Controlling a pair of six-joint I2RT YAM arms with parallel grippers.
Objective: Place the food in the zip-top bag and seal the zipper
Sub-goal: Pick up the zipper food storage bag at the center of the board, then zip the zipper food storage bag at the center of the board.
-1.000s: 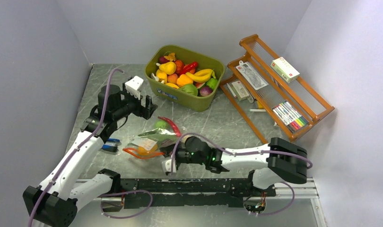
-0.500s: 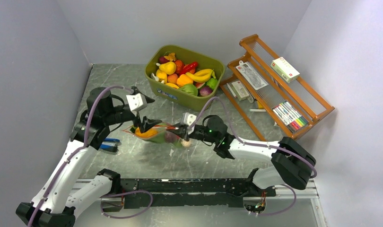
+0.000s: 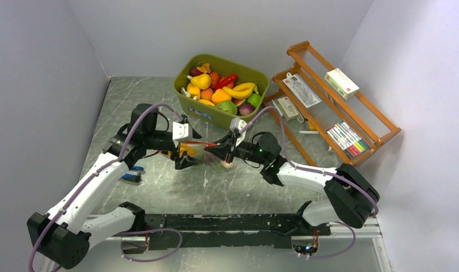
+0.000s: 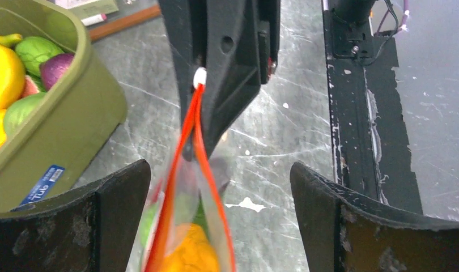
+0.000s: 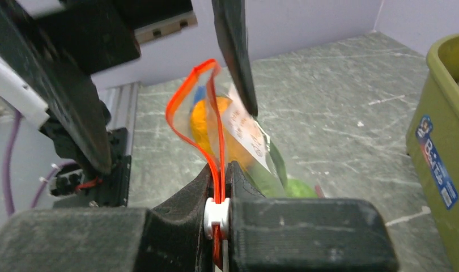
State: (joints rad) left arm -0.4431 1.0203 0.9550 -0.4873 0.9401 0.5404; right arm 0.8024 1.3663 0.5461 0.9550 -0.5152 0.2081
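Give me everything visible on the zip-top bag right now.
The zip-top bag is clear, thin plastic with a white printed patch and a red-orange zipper along its mouth. An orange piece and green pieces sit inside. The right gripper is shut on one zipper end; past it the two strips bow apart, so it is unsealed. The open left gripper straddles the other end without clear contact.

The left fingers (image 3: 182,162) and right fingers (image 3: 230,152) flank the zip-top bag (image 3: 203,153).

Bright, even light; soft-focus foregrounds.
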